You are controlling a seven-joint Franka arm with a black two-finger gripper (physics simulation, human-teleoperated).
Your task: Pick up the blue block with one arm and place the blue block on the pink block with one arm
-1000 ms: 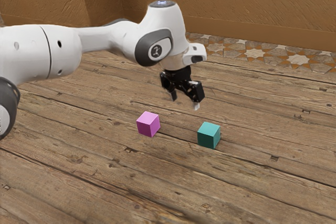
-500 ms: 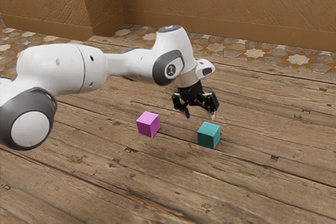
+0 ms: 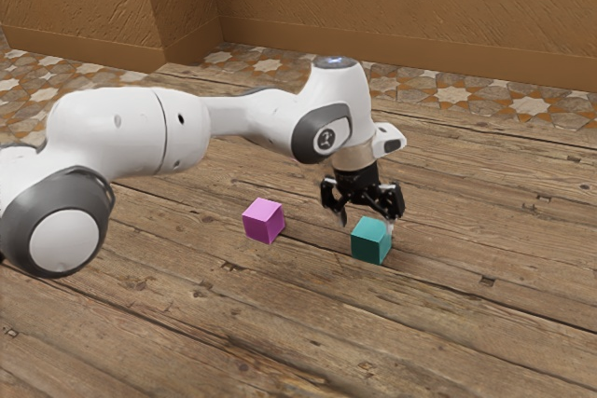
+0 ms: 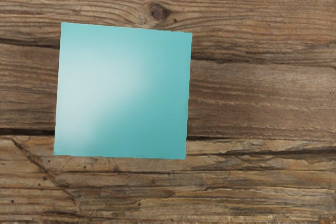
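From the exterior view's left, the white arm point(image 3: 140, 137) stretches low across the wooden bench point(image 3: 187, 323) toward the right. The pink block point(image 3: 263, 220) sits on the planks below the arm's forearm, with one corner turned toward the camera. Right of it, and well apart from it, the black pincer point(image 3: 365, 215) points down with its fingers spread, the tips just above the blue block point(image 3: 371, 240) and to either side of its top. I cannot tell whether the tips touch it. The blue block, teal in shade, rests flat on the bench directly under the hand. In the wrist view its square top face lies against bare wood grain, with a dark knot just beyond one edge.
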